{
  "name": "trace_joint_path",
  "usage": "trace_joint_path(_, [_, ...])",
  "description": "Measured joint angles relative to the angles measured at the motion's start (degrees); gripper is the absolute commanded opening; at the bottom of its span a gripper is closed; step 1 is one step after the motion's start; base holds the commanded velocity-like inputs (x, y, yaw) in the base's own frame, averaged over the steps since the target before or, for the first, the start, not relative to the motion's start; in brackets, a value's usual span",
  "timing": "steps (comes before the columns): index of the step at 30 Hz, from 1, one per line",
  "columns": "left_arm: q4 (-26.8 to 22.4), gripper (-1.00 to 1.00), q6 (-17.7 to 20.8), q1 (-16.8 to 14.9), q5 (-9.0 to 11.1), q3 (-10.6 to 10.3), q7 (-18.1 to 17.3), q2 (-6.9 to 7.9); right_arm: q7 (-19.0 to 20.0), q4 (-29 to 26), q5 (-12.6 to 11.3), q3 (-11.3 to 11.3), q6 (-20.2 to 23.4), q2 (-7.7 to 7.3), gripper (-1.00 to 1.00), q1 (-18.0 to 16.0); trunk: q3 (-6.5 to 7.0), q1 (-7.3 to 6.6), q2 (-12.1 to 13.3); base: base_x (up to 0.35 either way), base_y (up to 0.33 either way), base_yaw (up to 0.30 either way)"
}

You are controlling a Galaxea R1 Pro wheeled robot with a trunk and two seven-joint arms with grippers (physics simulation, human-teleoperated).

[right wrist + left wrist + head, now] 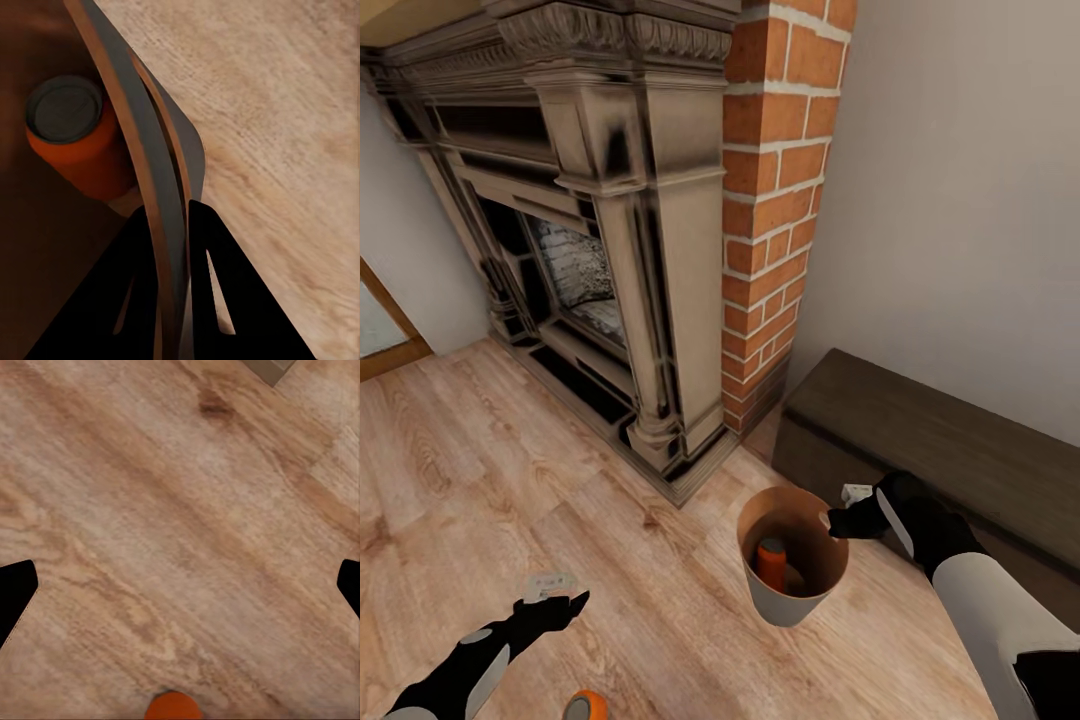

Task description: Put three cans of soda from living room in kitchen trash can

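The tash can (792, 603) stands upright on the living room's plank floor, tan inside and pale outside. One orange can of soda (771, 562) stands inside it. My right gripper (830, 522) is shut on the bin's right rim; the right wrist view shows its fingers (202, 247) pinching the thin wall (142, 127) beside that can (71, 135). A second orange can (585, 706) stands on the floor at the near edge. My left gripper (565, 597) hovers open just beyond it, and that can (172, 707) peeks in at the left wrist view's edge below the spread gripper (184, 585).
An ornate beige fireplace (610, 250) and red brick chimney (775, 200) rise behind the bin. A low dark brown bench (940, 440) runs along the right wall, close behind my right arm. A wood-framed glass door (385, 335) is at the far left. Open floor (510, 470) lies left.
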Motion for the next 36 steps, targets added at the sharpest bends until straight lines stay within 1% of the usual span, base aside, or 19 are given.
trace_joint_path(1, [0.04, 1.0, 0.01, 0.01, 0.0, -0.77, 1.38, -0.01, 0.02, -0.01, -0.02, -0.01, 0.01, 0.18, -1.0, -0.01, -0.18, 0.22, -0.39, 0.0, 0.0, 0.0])
trace_joint_path(3, [0.07, 1.0, 0.04, 0.01, -0.03, -1.11, 2.13, -0.01, 0.04, -0.01, -0.41, -0.01, 0.1, 0.29, -1.0, -0.01, -0.53, 0.65, -1.19, 0.0, 0.0, 0.0])
trace_joint_path(6, [0.13, 1.0, 0.07, 0.01, -0.13, -1.71, 3.14, -0.16, 0.01, 0.0, 0.13, 0.0, 0.02, 0.43, -1.0, 0.0, -1.09, 1.31, -2.39, 0.0, 0.0, 0.0])
trace_joint_path(10, [1.53, 1.0, 0.2, 0.02, -0.17, -2.41, 3.38, -0.63, 0.01, -0.06, 0.13, 0.06, 0.01, 0.46, -1.0, 0.0, -1.98, 2.19, -3.99, 0.0, 0.0, 0.0])
trace_joint_path(11, [2.07, 1.0, 0.3, 0.02, -0.17, -2.84, 3.39, -1.06, 0.01, -0.08, 0.03, 0.08, 0.03, 0.47, -1.0, 0.0, -2.21, 2.41, -4.4, 0.0, 0.0, 0.0])
trace_joint_path(13, [2.36, 1.0, 0.41, 0.02, -0.17, -3.44, 3.47, -1.47, 0.02, -0.08, -0.01, 0.1, 0.04, 0.47, -1.0, 0.0, -2.68, 2.85, -5.2, 0.0, 0.0, 0.0])
trace_joint_path(16, [2.53, 1.0, 0.62, 0.02, -0.17, -4.24, 4.06, -1.75, 0.0, -0.12, 0.16, 0.15, 0.0, 0.47, -1.0, -0.01, -3.39, 3.51, -6.4, 0.0, 0.0, 0.0])
trace_joint_path(21, [2.69, 1.0, 0.89, 0.01, -0.23, -4.78, 5.46, -1.99, 0.01, -0.16, 0.07, 0.15, 0.02, 0.47, -1.0, -0.05, -4.59, 4.61, -8.41, 0.0, 0.0, 0.0])
trace_joint_path(26, [3.2, 1.0, 1.85, 0.02, -0.24, -5.47, 5.72, -2.45, -0.08, -0.49, 0.32, 0.18, -0.08, 0.45, -1.0, -0.08, -5.83, 5.71, -10.41, 0.0, 0.0, 0.0])
trace_joint_path(28, [3.32, 1.0, 2.23, 0.02, -0.22, -5.74, 5.79, -2.55, -0.18, -1.69, 0.53, 0.18, -0.15, 0.41, -1.0, -0.09, -6.33, 6.15, -11.21, 0.0, 0.0, 0.0])
trace_joint_path(29, [3.39, 1.0, 2.46, 0.02, -0.19, -5.9, 5.84, -2.61, -0.2, -3.52, 0.92, 0.21, -0.16, 0.39, -1.0, -0.03, -6.56, 6.37, -11.61, 0.0, 0.0, 0.0])
trace_joint_path(30, [3.42, 1.0, 2.52, 0.02, -0.18, -5.97, 5.88, -2.63, -0.21, -4.54, 0.69, 0.02, -0.3, 0.34, -1.0, -0.09, -6.76, 6.58, -12.02, 0.0, 0.0, 0.0])
trace_joint_path(32, [3.43, 1.0, 2.59, 0.01, -0.16, -6.02, 5.91, -2.64, 0.01, -4.93, -0.53, 0.13, 0.12, 0.34, -1.0, 0.0, -7.18, 7.03, -12.82, 0.0, 0.0, 0.0])
trace_joint_path(33, [3.44, 1.0, 2.62, 0.01, -0.15, -6.05, 5.94, -2.64, 0.0, -5.14, -0.49, 0.04, 0.0, 0.33, -1.0, -0.02, -7.37, 7.24, -13.22, 0.0, 0.0, 0.0])
trace_joint_path(36, [3.44, 1.0, 2.88, 0.02, -0.15, -6.13, 6.14, -2.65, 0.09, -5.55, 0.74, -0.14, -0.54, 0.27, -1.0, -0.01, -7.94, 7.9, -14.42, 0.0, 0.0, 0.0])
